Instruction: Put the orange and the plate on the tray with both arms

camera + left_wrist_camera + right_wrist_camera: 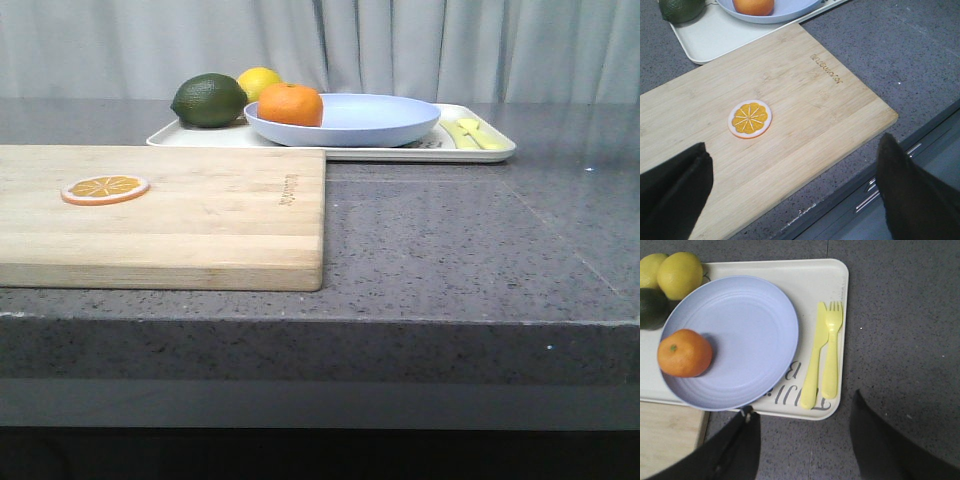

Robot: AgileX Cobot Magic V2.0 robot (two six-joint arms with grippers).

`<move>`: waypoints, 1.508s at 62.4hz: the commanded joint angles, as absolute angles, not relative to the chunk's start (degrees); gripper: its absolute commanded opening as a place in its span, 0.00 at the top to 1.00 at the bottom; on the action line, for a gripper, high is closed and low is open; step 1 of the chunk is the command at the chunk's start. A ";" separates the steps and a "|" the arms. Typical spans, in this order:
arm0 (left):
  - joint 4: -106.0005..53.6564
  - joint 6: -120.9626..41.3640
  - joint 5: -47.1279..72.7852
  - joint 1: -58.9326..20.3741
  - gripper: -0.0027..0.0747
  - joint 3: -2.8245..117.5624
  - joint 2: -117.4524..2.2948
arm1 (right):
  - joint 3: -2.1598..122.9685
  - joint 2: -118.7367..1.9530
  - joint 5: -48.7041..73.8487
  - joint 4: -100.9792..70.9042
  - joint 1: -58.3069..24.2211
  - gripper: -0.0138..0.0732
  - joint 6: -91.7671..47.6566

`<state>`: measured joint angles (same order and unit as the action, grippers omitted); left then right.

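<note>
1. The tray (395,152) sits toward the back of the grey counter (470,250), with its long side facing the front.
2. The plate (370,118) lies flat on the tray, taking up the middle and reaching over the tray's near rim a little, as the right wrist view shows.
3. The orange (291,104) rests inside the plate, against its left side, green stem spot up in the right wrist view.
4. Left of the plate on the tray are a dark green lime (209,100) and a yellow lemon (259,82); from the right wrist view there look to be two yellow fruits there, close together.
5. On the tray's right end lie a yellow plastic knife (813,360) and fork (831,350), side by side and touching, next to the plate but apart from it.
6. A wooden cutting board (190,215) lies in front of the tray on the left part of the counter, its far edge just beside the tray's near rim.
7. A flat orange slice (105,188) lies on the board, well away from the tray.
8. The left gripper (790,185) hangs above the board's near edge with its jaws spread wide and nothing between them.
9. The right gripper (805,440) hangs above the counter just in front of the tray, jaws also apart and holding nothing.
</note>
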<state>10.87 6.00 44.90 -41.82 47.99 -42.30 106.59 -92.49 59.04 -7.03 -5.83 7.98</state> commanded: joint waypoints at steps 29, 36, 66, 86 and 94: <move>11.39 6.40 41.33 -41.56 0.14 49.44 -42.29 | 69.46 -53.52 51.63 -3.71 -11.35 0.36 -0.49; 11.39 6.40 41.33 -41.56 0.14 49.44 -42.29 | 64.24 -47.18 52.36 -2.12 -11.35 0.36 -0.49; 11.39 6.40 41.23 -41.56 0.14 49.44 -42.29 | 56.34 -27.97 57.93 0.00 -11.35 0.36 -0.49; 11.39 6.40 40.62 -41.56 0.14 49.44 -42.29 | 55.37 -26.16 57.72 0.00 -11.35 0.36 -0.49; 11.11 6.40 40.47 -41.56 0.14 49.44 -42.29 | 55.37 -26.16 57.46 0.00 -11.35 0.37 -0.49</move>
<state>10.87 6.00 44.69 -41.82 47.99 -42.30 54.19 -25.74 61.79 -0.66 -11.27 0.00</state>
